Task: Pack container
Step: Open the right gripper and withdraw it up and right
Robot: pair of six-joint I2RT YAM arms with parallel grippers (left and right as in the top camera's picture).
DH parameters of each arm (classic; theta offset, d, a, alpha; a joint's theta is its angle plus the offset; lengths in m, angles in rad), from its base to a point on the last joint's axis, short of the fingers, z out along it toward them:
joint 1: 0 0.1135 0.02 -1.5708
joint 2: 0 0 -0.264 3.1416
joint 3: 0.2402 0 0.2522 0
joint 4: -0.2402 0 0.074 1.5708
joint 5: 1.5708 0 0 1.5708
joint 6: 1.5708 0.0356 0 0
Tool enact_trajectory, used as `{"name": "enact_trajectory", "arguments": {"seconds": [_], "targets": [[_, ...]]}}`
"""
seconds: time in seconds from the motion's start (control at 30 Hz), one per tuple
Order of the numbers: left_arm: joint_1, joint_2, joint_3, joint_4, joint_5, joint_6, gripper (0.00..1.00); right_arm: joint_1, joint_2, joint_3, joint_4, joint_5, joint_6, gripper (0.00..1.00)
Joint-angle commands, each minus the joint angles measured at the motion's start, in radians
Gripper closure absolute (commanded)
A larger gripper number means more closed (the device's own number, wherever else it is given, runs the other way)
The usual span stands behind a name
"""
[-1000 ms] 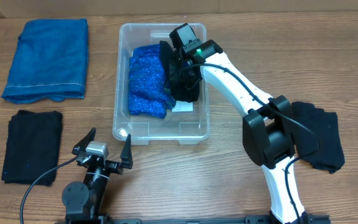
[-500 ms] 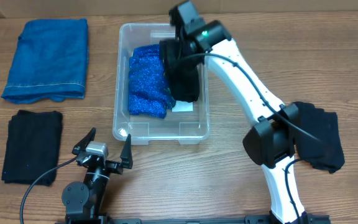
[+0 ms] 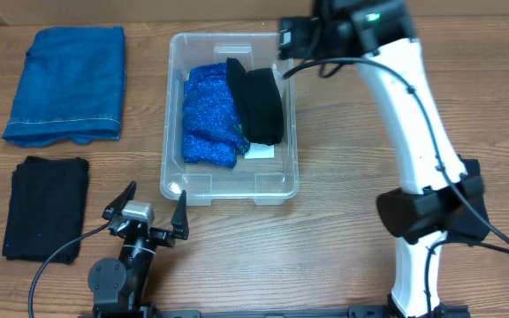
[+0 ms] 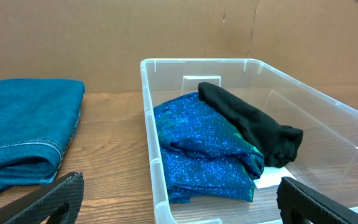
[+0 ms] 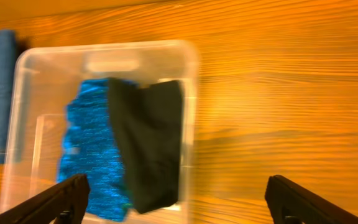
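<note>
The container (image 3: 232, 187) (image 4: 149, 124) (image 5: 191, 124) stands on the wooden table (image 3: 343, 221), about midway between the left and right edges and close to the far edge. It is a clear rectangular plastic bin with rounded corners, a moulded rim and a recessed handle in each short wall. The wood grain shows through its sides. Part of a white label (image 3: 259, 151) (image 4: 267, 182) shows on its bottom.

A sparkly blue cloth (image 3: 208, 113) (image 4: 201, 146) (image 5: 89, 143) fills the container's left half. A black cloth (image 3: 262, 106) (image 4: 253, 127) (image 5: 148, 143) lies just beside it on the right, overlapping its edge, and the strip nearest the near wall is bare.

The right gripper (image 3: 294, 40) (image 5: 176, 185) hangs above the container's far right corner with its jaws spread wide and nothing between them. The left gripper (image 3: 156, 196) sits near the table's near edge, just short of the container's near left corner, jaws likewise spread and empty.

A folded blue towel (image 3: 64, 84) (image 4: 23, 137) lies at the far left corner of the table. A folded black cloth (image 3: 44, 208) lies along the left edge, nearer than the towel.
</note>
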State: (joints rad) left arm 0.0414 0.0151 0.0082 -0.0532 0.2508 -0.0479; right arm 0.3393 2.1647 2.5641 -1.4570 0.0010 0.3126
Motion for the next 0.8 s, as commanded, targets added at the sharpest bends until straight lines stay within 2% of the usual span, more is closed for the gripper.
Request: {"name": "enact_trajectory", "arguments": {"seconds": [0.0,0.3,0.77], "targets": [[0.005,-0.010,-0.003,0.002,0.002,0.019,0.00,-0.101,-0.076,0.030,-0.056,0.017,-0.003,0.00],[0.005,-0.010,-0.003,0.001,0.002,0.019,0.00,-0.317,-0.095,0.029,-0.199,0.018,-0.003,0.00],[0.005,-0.010,-0.003,0.002,0.002,0.019,0.00,-0.632,-0.094,0.020,-0.232,0.016,0.008,0.00]]}}
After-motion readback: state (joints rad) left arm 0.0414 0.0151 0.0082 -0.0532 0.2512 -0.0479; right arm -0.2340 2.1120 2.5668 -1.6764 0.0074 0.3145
